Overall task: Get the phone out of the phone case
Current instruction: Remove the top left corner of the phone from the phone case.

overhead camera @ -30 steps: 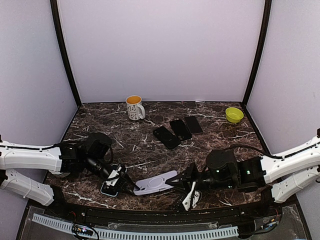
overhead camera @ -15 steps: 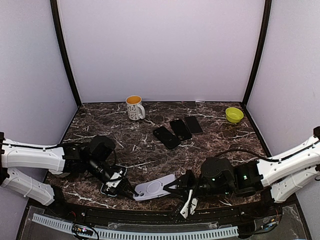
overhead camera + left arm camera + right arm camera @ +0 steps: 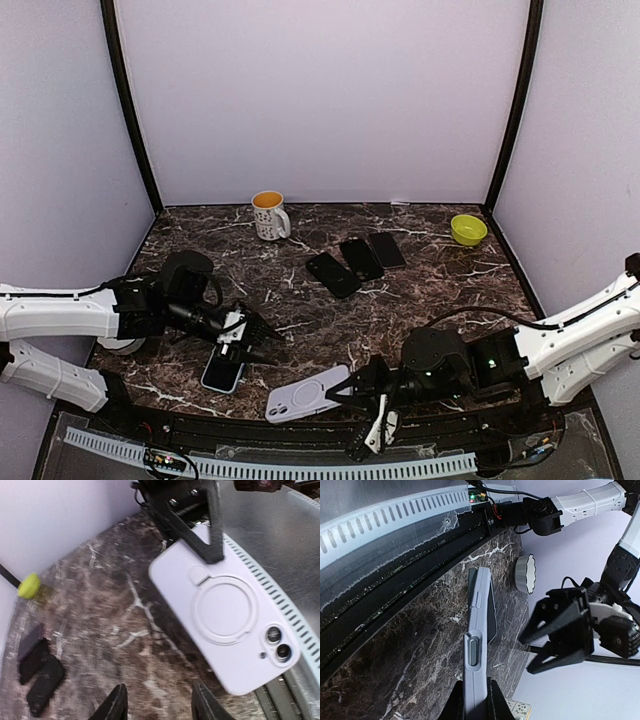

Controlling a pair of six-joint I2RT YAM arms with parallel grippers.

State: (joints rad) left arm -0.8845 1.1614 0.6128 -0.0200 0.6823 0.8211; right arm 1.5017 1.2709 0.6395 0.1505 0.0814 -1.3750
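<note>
The right gripper (image 3: 475,706) was clamped narrowly on one end of the case (image 3: 225,615), which was held back-up, close to the near edge of the tabletop (image 3: 420,290). The left gripper (image 3: 160,706) was open with nothing between its fingers, well above the tabletop and just beside the phone (image 3: 222,372). The phone lay screen-up near the front edge, apart from the case. Two lens rings were visible in the case's camera corner, so it could not be told from these views whether the case was empty or something was left seated in it. Risk was judged to lie mainly in that thin pinch: with the case gripped at one end only, it could twist or slip and go over the near edge, taking with it anything inside. A low sweep of the open left gripper could likewise nudge the phone toward that edge. Further back, a mug (image 3: 268,215) showed an orange inside, though whether that was liquid or glaze could not be told. Nothing could be made out in a yellow-green bowl (image 3: 468,229) at the far right. Three dark phones (image 3: 360,259) lay side by side between them.
</note>
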